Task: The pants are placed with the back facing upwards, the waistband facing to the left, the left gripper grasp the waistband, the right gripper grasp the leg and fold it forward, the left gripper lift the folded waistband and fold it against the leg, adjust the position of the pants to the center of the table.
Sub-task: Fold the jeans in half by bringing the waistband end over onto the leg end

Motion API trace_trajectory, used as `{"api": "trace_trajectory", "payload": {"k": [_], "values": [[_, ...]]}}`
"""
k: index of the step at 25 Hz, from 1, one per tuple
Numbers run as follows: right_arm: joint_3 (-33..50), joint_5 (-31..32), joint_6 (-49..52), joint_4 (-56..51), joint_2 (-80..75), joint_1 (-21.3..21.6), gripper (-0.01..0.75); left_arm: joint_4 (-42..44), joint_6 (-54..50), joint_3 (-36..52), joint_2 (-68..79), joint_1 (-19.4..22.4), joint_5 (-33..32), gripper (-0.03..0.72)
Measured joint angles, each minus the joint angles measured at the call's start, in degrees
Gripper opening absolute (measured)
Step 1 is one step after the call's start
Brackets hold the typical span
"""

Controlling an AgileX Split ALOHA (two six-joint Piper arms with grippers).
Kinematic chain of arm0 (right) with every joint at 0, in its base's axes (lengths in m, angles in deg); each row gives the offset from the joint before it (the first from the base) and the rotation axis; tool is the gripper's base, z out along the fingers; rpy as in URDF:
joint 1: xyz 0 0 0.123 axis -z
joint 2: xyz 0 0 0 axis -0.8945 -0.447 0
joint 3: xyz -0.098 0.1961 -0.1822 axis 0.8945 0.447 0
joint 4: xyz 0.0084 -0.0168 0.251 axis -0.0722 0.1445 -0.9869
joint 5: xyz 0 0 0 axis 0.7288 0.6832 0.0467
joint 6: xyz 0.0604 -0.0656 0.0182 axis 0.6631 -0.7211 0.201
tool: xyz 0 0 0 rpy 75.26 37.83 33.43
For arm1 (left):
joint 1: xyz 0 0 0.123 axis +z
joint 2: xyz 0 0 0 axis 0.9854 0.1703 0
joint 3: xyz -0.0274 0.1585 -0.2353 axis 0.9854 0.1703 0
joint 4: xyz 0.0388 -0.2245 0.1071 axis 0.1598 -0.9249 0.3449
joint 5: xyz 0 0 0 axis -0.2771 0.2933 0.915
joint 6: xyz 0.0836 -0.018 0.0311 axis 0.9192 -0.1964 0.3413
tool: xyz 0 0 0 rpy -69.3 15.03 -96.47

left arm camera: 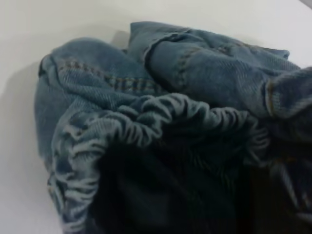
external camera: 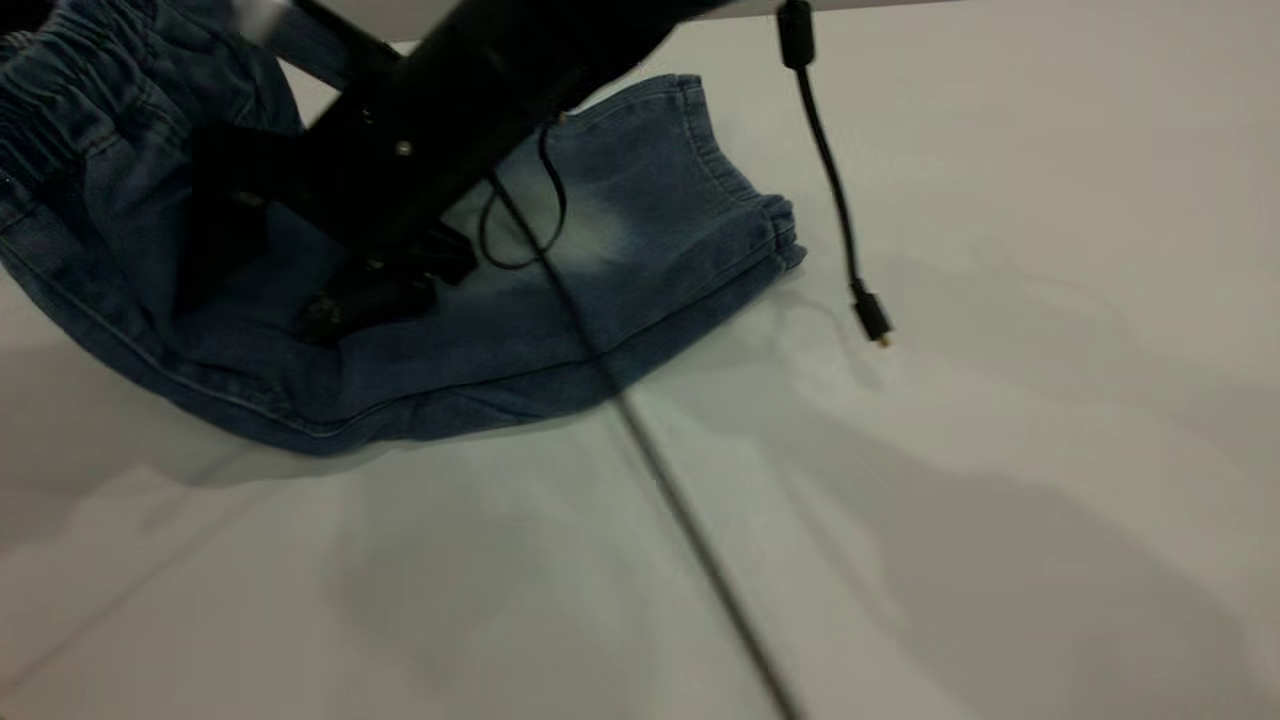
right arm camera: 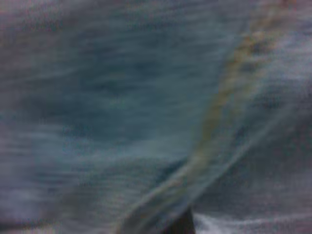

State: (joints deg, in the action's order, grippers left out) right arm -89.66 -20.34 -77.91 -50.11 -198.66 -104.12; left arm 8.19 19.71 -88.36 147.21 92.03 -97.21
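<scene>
While the pants (external camera: 420, 330) lie bunched at the far-left part of the white surface (external camera: 900, 500) in your exterior view, a black arm comes down across them from the top edge. Its tool (external camera: 375, 285) sits low on the denim, touching the fabric near the middle of the heap. You can't tell from this view which arm it is, or whether its fingers are apart or together; they're dark against dark cloth.

The waistband (external camera: 60, 100) shows at the top-left corner, gathered and ruched, partly cut off by the frame edge. A leg (external camera: 640, 220) with a whitish fade spreads to the right, its stitched hem (external camera: 760, 215) facing right, and a thicker folded edge runs along the near side. The pants are well off centre, toward the left.

A thin black cable (external camera: 830, 180) hangs from the top edge, its plug end just above the bare surface, right of the hem and apart from it. A thin dark line crosses the surface diagonally from the pants toward the bottom edge.

Your left wrist view is filled by the waistband (left arm camera: 161, 117), its elastic mouth gaping, with stitched denim folds behind it and bare surface (left arm camera: 58, 19) beyond. No fingers visible there.

Your right wrist view is pressed right against denim (right arm camera: 122, 97); only blurred weave and a stitched seam (right arm camera: 219, 107) show. Tool state: cannot tell for either arm.
</scene>
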Motion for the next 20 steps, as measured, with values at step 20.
{"api": "trace_trajectory", "payload": {"k": [20], "values": [[-7.23, 6.71, 15.5, 34.27, -2.74, 8.34, 0.57, -0.32, -0.01, -5.75, 0.1, -5.51, -0.21, 0.113]]}}
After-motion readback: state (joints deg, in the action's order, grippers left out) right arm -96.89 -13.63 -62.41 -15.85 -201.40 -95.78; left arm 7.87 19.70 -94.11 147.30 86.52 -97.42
